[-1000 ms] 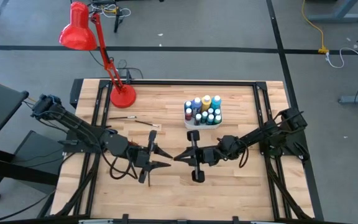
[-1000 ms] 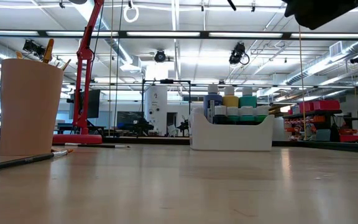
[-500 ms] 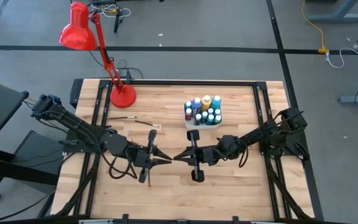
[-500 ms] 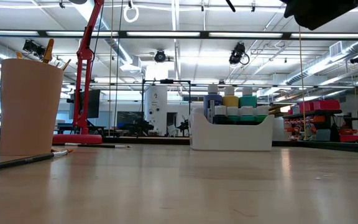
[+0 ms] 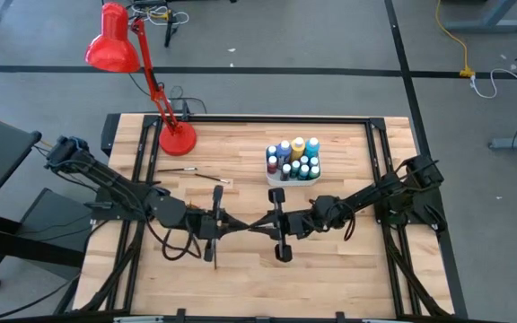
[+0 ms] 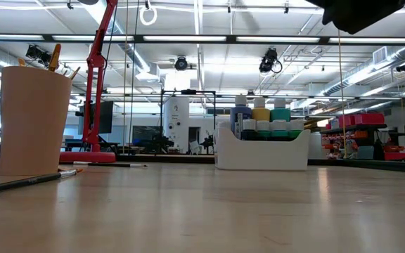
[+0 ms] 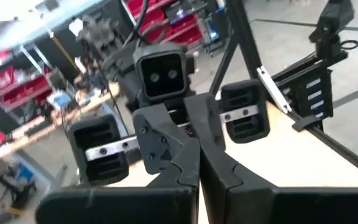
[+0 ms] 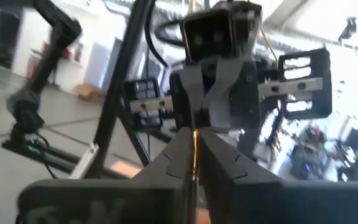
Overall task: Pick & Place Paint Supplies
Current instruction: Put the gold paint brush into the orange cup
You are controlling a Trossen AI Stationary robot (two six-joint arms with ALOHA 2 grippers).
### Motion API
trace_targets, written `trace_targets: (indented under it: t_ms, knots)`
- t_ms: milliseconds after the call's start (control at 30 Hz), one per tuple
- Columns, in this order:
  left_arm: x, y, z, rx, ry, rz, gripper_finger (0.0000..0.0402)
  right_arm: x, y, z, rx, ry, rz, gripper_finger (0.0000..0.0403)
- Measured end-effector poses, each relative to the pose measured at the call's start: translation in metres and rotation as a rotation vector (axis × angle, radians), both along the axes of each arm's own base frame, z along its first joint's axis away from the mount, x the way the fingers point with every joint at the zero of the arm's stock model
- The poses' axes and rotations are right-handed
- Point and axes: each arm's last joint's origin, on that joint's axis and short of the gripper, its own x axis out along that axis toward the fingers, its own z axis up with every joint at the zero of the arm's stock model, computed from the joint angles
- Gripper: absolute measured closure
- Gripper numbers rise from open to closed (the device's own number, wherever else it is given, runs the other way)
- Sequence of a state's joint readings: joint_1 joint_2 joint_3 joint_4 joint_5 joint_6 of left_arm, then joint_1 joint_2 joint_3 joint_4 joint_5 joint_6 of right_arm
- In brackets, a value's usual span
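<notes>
Wooden table [image 5: 330,269] carries one white tray [image 5: 292,177] near its far edge, packed with roughly nine paint bottles [image 5: 298,147], though the count is hard to fix. Two loose paintbrushes [image 5: 177,169] lie toward the far left corner. Mid-table, the left tool [image 5: 237,224] and right tool [image 5: 260,223] meet tip to tip, both clenched on one thin paintbrush [image 8: 193,152].

red lamp [image 5: 124,54] far-left corner | white tray [image 5: 292,176] centre | orange cup [image 6: 32,119]
</notes>
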State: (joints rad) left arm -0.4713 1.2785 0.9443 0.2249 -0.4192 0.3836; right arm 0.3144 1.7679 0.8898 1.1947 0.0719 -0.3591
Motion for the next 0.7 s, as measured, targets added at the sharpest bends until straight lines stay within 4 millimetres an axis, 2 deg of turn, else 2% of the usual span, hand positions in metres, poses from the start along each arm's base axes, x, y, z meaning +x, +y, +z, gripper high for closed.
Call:
trace_targets:
  t_ms: [133,233,333,433,500,700]
  knots:
    - [-0.003,-0.003,-0.006,-0.026,0.058,0.029,0.0397,0.003,-0.001,-0.011,-0.01,0.114,-0.09,0.0343]
    - [-0.008,-0.005,-0.01,-0.022,0.099,0.118,0.0397,0.004,-0.002,-0.017,-0.018,0.183,-0.119,0.0322]
    - [-0.018,-0.004,-0.015,0.012,0.159,0.224,0.0398,0.005,-0.001,-0.023,0.003,0.244,-0.113,0.0306]
    - [-0.03,0.0,-0.014,-0.029,0.198,0.29,0.0398,0.005,-0.001,-0.028,0.029,0.305,-0.107,0.0294]
    - [-0.042,0.003,-0.009,-0.085,0.202,0.301,0.0398,0.005,-0.001,-0.032,0.035,0.344,-0.106,0.0289]
    - [-0.085,0.024,0.025,-0.25,0.242,0.338,0.0398,0.005,-0.001,-0.035,0.05,0.379,-0.105,0.0284]
